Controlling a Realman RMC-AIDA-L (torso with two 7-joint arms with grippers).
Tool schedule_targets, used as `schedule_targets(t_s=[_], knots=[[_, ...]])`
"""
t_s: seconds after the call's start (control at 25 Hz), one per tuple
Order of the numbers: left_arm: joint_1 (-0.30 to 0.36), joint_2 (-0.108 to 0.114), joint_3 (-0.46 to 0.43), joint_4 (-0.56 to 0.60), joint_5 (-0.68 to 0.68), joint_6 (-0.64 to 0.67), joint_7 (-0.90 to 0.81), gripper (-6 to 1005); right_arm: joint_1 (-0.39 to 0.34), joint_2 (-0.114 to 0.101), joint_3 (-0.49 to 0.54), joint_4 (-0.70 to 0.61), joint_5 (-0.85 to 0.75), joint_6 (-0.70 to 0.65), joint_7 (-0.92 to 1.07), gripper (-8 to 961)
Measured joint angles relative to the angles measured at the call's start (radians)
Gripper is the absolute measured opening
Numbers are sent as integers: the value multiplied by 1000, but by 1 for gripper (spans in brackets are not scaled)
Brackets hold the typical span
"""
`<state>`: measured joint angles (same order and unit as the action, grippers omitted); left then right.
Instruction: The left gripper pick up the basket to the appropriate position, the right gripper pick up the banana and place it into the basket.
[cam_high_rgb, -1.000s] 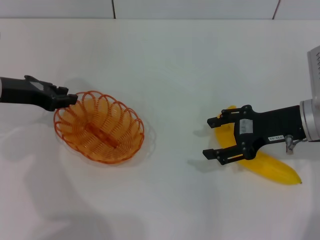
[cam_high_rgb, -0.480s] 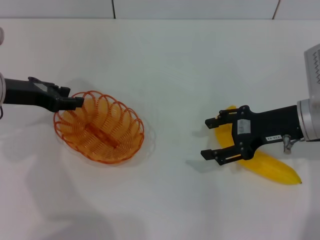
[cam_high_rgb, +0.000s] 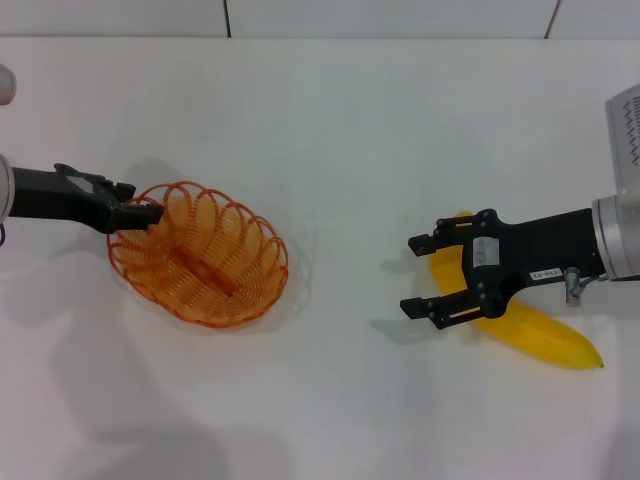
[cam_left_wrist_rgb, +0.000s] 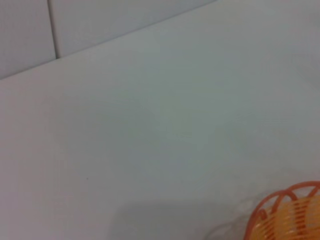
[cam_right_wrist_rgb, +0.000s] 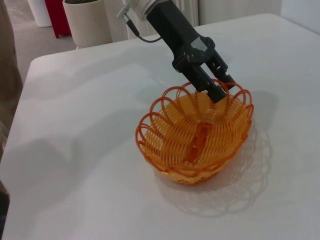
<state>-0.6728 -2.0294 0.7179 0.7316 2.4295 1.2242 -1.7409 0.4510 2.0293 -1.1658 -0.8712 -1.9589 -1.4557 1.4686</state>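
The banana (cam_high_rgb: 520, 315) is the landmark: a large, smooth, bright yellow fruit, unpeeled and curved, lying flat on the white bench (cam_high_rgb: 330, 130) on the robot's right side, its tapered end pointing away from the basket. The right tool (cam_high_rgb: 432, 275), a black two-fingered claw with white stickers on its body, sits directly over the banana's inner half; its two open-frame fingers are spread wide, both reaching across above the fruit, gripping nothing, and whether they touch the fruit cannot be told. Well apart from the banana, across a bare stretch of bench toward the robot's left, stands the basket (cam_high_rgb: 200, 255), a shallow oval of orange looped wire with a scalloped rim, upright, with nothing inside. The left tool (cam_high_rgb: 140, 212), a narrow black claw on a black arm, reaches the basket on the rim edge farthest from the banana; in the right wrist view the same tool (cam_right_wrist_rgb: 218, 89) comes down at a slant with its tips open at the rim loops of the basket (cam_right_wrist_rgb: 197, 135), not pinching the wire. The left wrist view shows only a piece of the orange rim (cam_left_wrist_rgb: 287, 210) against the bench.
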Motion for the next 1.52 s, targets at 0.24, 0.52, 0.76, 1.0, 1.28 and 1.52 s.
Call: schedule_targets(t_s=[0.24, 0.52, 0.76, 1.0, 1.28, 1.52], knots=[[-2, -1, 0, -14, 0, -24, 8, 536, 1, 2, 0, 0, -18, 0, 0, 831], [-4, -2, 0, -22, -3, -26, 18, 518, 4, 3, 0, 0, -25, 0, 2, 831], [1, -3, 0, -23, -39, -29, 69, 444, 6, 3, 0, 10, -26, 0, 2, 831], [4, -3, 0, -30, -50, -31, 90, 310, 12, 2, 0, 21, -26, 0, 2, 831], [4, -3, 0, -32, -50, -31, 91, 112, 12, 2, 2, 21, -26, 0, 3, 831], [13, -2, -2, -21, -70, -30, 88, 41, 12, 2, 5, 23, -26, 0, 2, 831]])
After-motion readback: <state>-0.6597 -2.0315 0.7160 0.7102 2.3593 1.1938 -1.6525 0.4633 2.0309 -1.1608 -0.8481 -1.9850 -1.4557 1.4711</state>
